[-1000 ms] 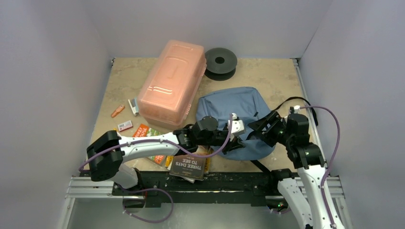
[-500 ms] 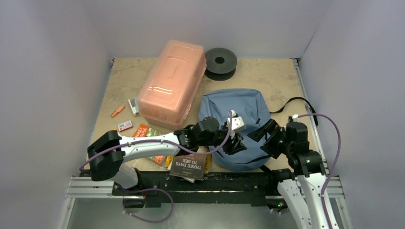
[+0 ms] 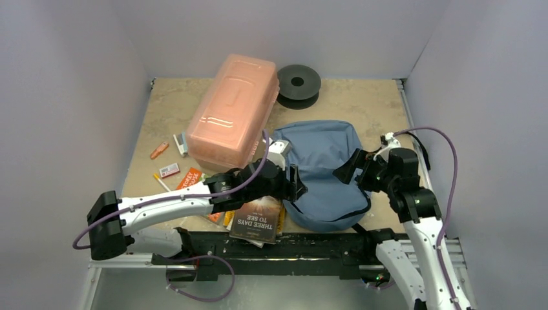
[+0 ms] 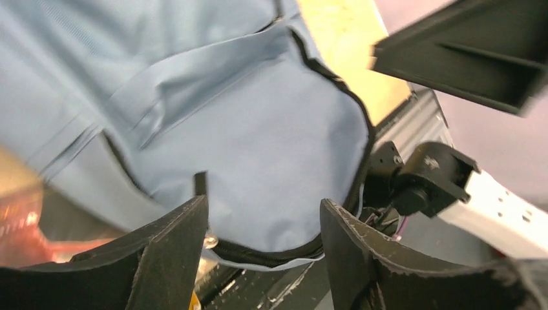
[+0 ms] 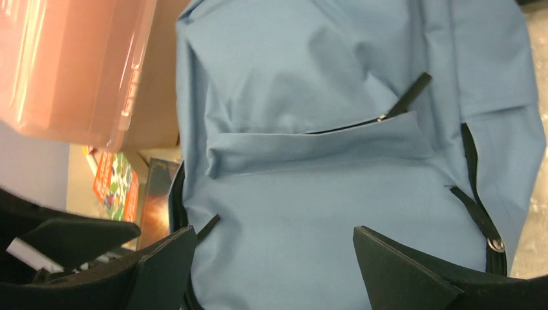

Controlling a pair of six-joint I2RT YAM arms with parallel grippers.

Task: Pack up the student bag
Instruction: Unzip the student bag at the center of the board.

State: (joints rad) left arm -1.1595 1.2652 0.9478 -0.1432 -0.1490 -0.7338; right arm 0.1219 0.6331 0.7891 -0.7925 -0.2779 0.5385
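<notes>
The student bag (image 3: 323,161), blue-grey with dark zipper trim, lies flat at the table's right front, its front pocket facing up. My left gripper (image 3: 295,183) is at the bag's left front edge, open. In the left wrist view nothing sits between the fingers (image 4: 171,255) and the bag's zipper rim (image 4: 271,248) lies beyond them. My right gripper (image 3: 346,169) hovers over the bag's right side, wide open and empty. In the right wrist view the bag (image 5: 323,161) fills the space below the gripper (image 5: 274,261).
A translucent pink box (image 3: 232,116) stands left of the bag, a black spool (image 3: 298,82) behind it. A dark book (image 3: 255,223) and an orange booklet (image 3: 192,177) lie under the left arm. Small stationery items (image 3: 169,170) sit at the left. A black strap (image 3: 413,139) trails right.
My left gripper opened and drew back leftward off the bag. The right gripper opened wider and shifted slightly. The bag settled flatter and spread toward the front.
</notes>
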